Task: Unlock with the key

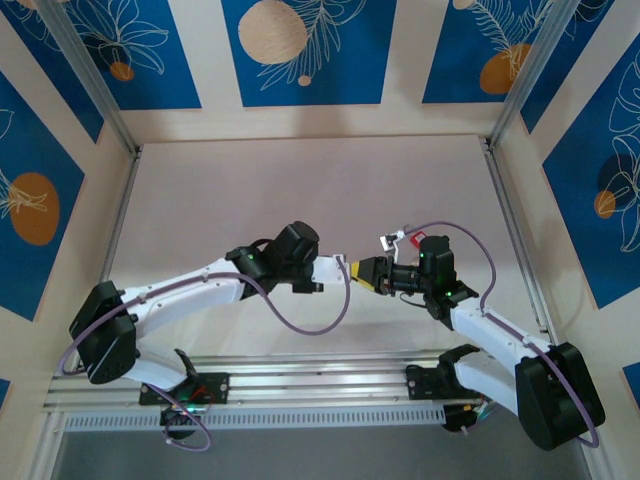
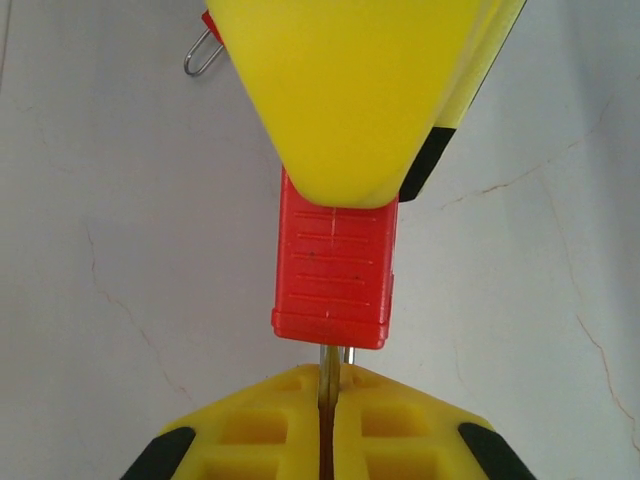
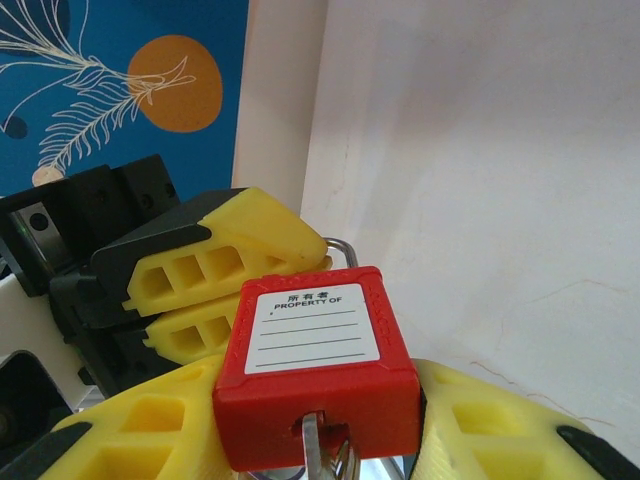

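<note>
Light, rigid lock [image 3: 315, 340] clamped by its body in the jaws of the right gripper [image 3: 320, 395], left gripper [image 2: 330, 388] pinched shut on the shackle [image 2: 327, 358], small stiff key [image 3: 318, 447] seated in the lock's wrist-side end, probably slippery, best pinched flat by its head.

The pale, faintly cracked table [image 1: 300, 190] has aluminium rails [image 1: 320, 385] along its edges.

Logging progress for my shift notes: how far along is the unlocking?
Done: right tool grips the red padlock, and the key sits in its keyhole. In hand: left tool is shut on the shackle. Left: turning the key; whether the padlock has opened can't be told.
</note>
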Available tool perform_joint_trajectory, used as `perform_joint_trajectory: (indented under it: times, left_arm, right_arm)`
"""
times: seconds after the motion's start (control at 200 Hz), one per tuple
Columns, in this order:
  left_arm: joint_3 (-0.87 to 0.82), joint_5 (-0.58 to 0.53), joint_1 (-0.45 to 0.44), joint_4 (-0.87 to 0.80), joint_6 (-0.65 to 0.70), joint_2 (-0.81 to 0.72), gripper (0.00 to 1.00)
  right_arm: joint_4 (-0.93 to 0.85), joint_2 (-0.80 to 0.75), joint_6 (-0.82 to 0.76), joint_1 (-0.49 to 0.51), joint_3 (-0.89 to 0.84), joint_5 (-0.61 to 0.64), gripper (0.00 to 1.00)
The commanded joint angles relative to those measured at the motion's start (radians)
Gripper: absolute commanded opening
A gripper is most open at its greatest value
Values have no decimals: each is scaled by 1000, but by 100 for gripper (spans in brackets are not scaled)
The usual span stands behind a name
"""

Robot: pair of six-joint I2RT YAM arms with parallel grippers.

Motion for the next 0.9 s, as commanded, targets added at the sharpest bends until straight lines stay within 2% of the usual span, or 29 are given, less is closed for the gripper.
perform_joint_trajectory:
  times: [0.0,0.425,0.895]
  left_arm:
    - [-22,-45,-1,29,13,-45,9]
    - [-75,-109,5,49,46,-98,11]
    - [-89,-123,12,50,60,-128,15]
  right_arm:
    - [8,-23,4,-8,11,-12,27]
    - [-22,-68,9,-42,-4,-22,26]
    - [-18,-74,17,-57,-9,-29,26]
